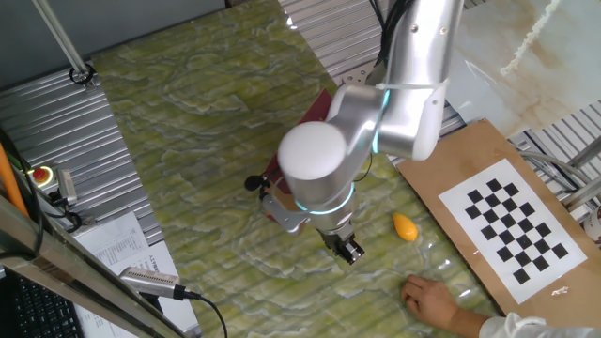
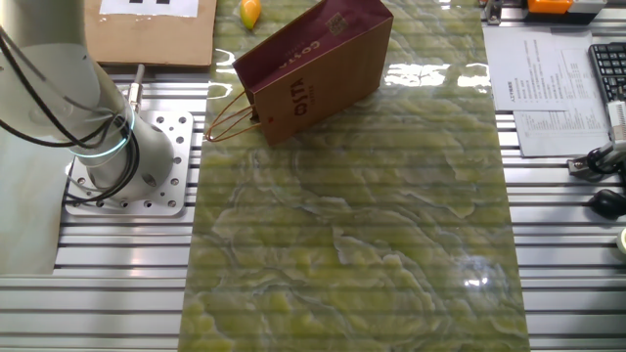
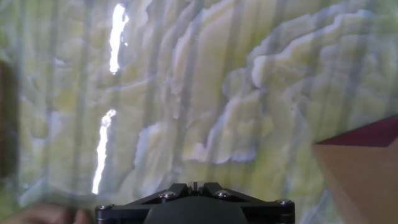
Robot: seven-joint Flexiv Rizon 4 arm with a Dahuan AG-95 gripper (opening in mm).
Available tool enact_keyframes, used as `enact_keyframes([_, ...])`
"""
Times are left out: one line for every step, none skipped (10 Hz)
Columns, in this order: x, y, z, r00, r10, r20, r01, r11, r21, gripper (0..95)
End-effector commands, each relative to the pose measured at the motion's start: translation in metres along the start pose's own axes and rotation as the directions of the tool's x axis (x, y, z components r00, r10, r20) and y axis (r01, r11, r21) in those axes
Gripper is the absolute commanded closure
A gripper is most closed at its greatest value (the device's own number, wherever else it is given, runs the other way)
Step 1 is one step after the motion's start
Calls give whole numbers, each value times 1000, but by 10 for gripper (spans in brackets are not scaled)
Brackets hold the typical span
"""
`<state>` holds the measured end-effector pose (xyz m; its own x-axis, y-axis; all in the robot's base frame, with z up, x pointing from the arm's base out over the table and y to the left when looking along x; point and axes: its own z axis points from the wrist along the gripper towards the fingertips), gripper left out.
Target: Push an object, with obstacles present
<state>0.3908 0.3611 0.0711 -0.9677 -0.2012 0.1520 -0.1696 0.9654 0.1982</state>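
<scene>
Gleaming marbled mat, boxy paper bag

You can read only a little here. In the other fixed view, the brown paper bag, near the far edge of the table, has pale letters on its maroon side. They look like "COSTA". The white sheets by the table's right edge have lines of print, but they are too small to read. Dark letters on the bag's brown side also look like "COSTA". No other words or numbers can be read.
</scene>
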Motion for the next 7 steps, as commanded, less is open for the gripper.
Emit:
enact_keyframes([9,2,-13,1000,6,4,-6,1000,0,950])
enact_keyframes([9,2,-13,1000,11,5,-11,1000,-1,950])
enact_keyframes([10,2,-13,1000,8,5,-8,1000,-2,950])
enact_keyframes([10,2,-13,1000,2,6,-2,1000,-9,950])
enact_keyframes([10,2,-13,1000,-1,6,1,1000,-11,950])
enact_keyframes([10,2,-13,1000,-4,5,4,1000,-12,950])
enact_keyframes([10,2,-13,1000,-6,3,6,1000,-14,950])
